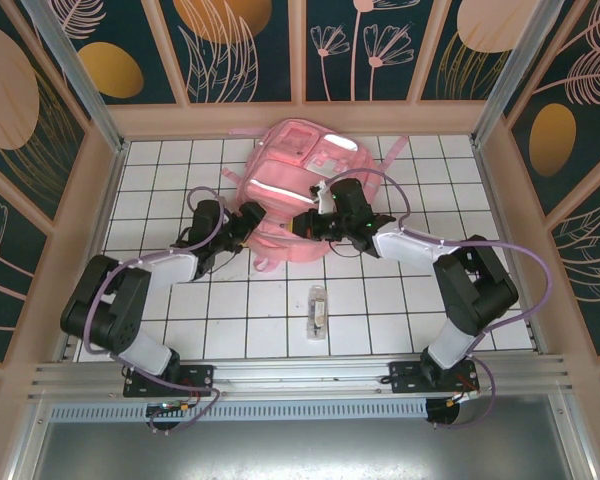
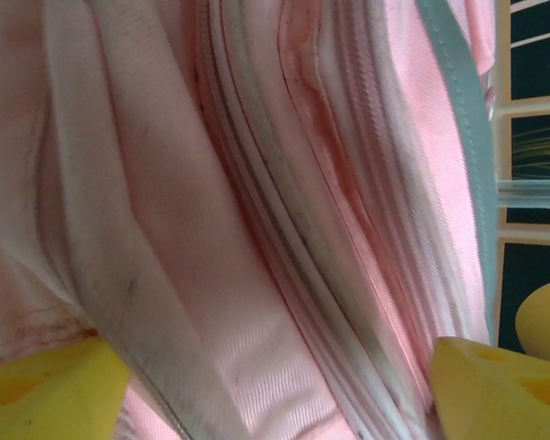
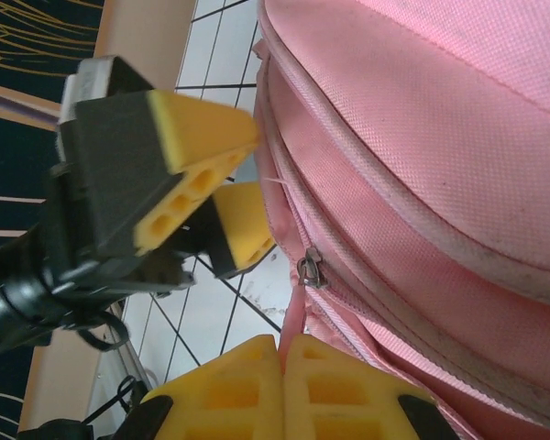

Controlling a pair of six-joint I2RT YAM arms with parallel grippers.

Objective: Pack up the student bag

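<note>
L arm reaches fwd, elbow bent. L gripper (image 3: 250,183) sits at near-left edge of student bag (image 1: 298,165), jaws wide apart, gripping nothing. R arm comes in from right. R gripper (image 3: 282,380) is clamped on pink zip pull (image 3: 299,312). Bag lies back-centre on table (image 1: 230,320).

The pink backpack (image 1: 295,185) lies flat, front up, at the far middle of the table (image 1: 380,320) (shiny strip across it), straps trailing out on both sides.
</note>
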